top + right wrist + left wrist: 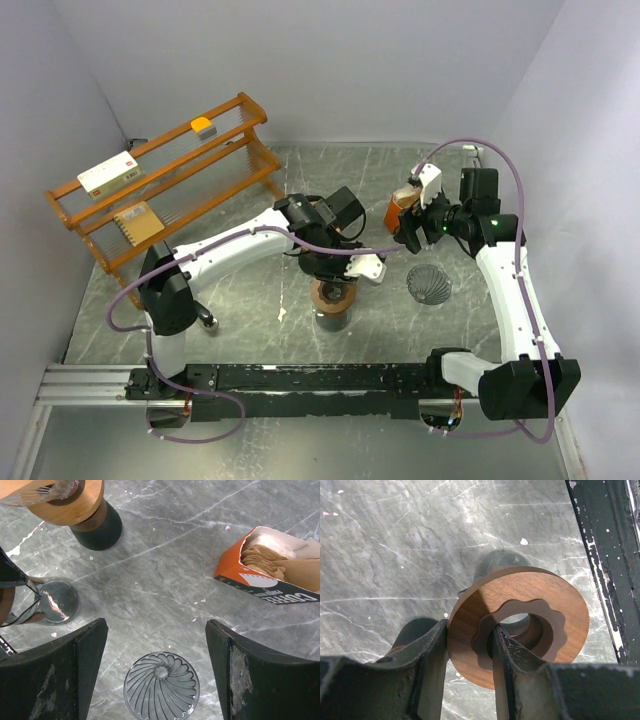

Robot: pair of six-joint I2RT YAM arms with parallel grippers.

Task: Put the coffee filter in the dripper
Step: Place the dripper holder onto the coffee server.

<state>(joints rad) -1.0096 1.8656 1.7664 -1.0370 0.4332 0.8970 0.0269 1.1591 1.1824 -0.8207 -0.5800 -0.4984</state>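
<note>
The clear ribbed glass dripper (428, 284) stands on the table right of centre; in the right wrist view it (161, 685) lies below and between my open jaws. An orange box (399, 211) of brown paper coffee filters (270, 560) lies open just behind it. My right gripper (408, 240) (156, 630) is open and empty, above the table between box and dripper. My left gripper (335, 272) (469, 630) is shut on a round wooden ring (520, 625), one finger in its hole, holding it over a clear glass cup (332, 312).
A wooden rack (160, 190) with small boxes stands at the back left. A shiny round metal object (57, 600) sits on the table near the left arm's base. A black rail (300, 380) runs along the near edge.
</note>
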